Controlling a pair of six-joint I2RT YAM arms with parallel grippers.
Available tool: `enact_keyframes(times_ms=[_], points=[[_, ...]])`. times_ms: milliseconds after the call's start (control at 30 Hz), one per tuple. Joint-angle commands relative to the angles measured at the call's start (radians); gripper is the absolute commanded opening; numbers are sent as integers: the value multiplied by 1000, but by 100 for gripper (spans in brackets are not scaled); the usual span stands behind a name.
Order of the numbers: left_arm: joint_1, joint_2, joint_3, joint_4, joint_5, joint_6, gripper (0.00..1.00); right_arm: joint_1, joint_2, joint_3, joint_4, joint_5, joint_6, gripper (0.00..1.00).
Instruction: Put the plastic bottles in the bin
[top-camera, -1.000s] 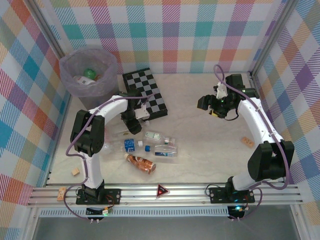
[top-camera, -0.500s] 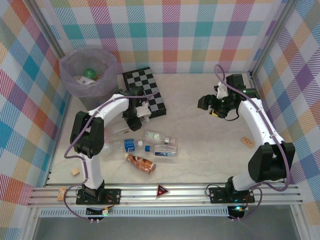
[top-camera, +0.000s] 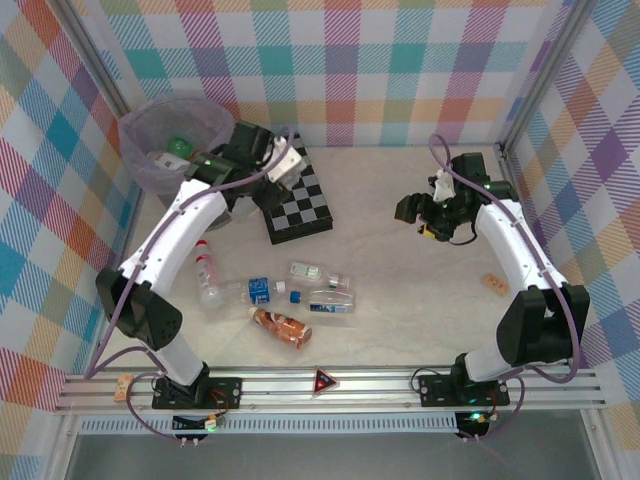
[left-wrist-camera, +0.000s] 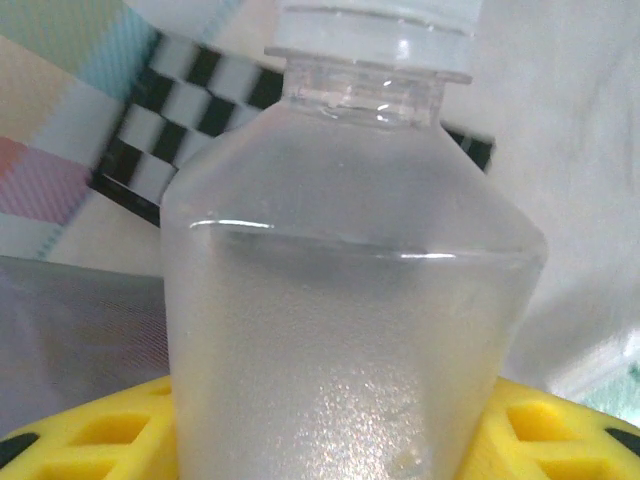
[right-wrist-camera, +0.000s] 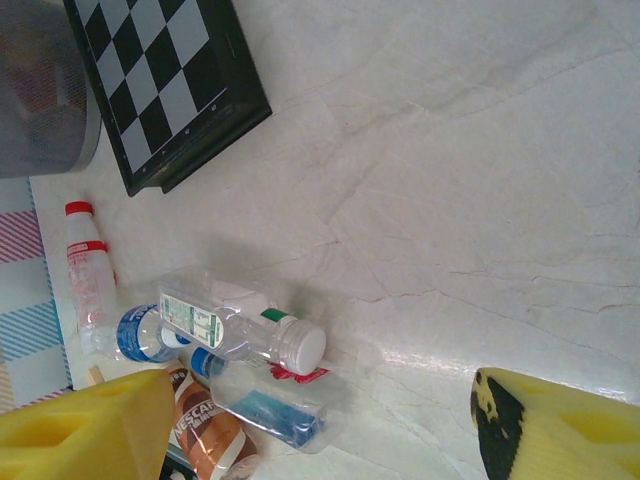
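One clear bottle between left jaws

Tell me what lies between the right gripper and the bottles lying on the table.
Nothing. In the top view, only bare tabletop separates the right gripper from the nearest lying bottle.

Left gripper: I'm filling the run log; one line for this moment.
left gripper shut on clear bottle near bin | right gripper open, empty, over table | five bottles on table
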Motion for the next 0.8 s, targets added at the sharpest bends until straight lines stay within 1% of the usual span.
enact_keyframes(times_ms=[0, 133, 233, 300, 400, 500, 633, 767], points=[[38, -39, 86, 117, 29, -152, 29, -2, -40, -25, 19, -15, 23, 78], [114, -71, 159, 238, 110, -346, 29, -2, -51, -28, 6, -2, 10, 78], [195, -71, 213, 308, 116, -519, 30, -2, -59, -26, -1, 8, 2, 78], [259, -37, 293, 301, 131, -581, 31, -2, -64, -30, -4, 11, 1, 78], [368, 65, 479, 214, 157, -644, 32, -3, -71, -37, -7, 5, -5, 78], [456, 147, 590, 174, 187, -686, 31, -3, -87, -55, -4, 12, -6, 78], [544, 237, 650, 110, 193, -740, 30, -3, -98, -72, -1, 18, -6, 78], [576, 304, 647, 41, 211, -767, 29, -2, -99, -71, -5, 16, -9, 78]])
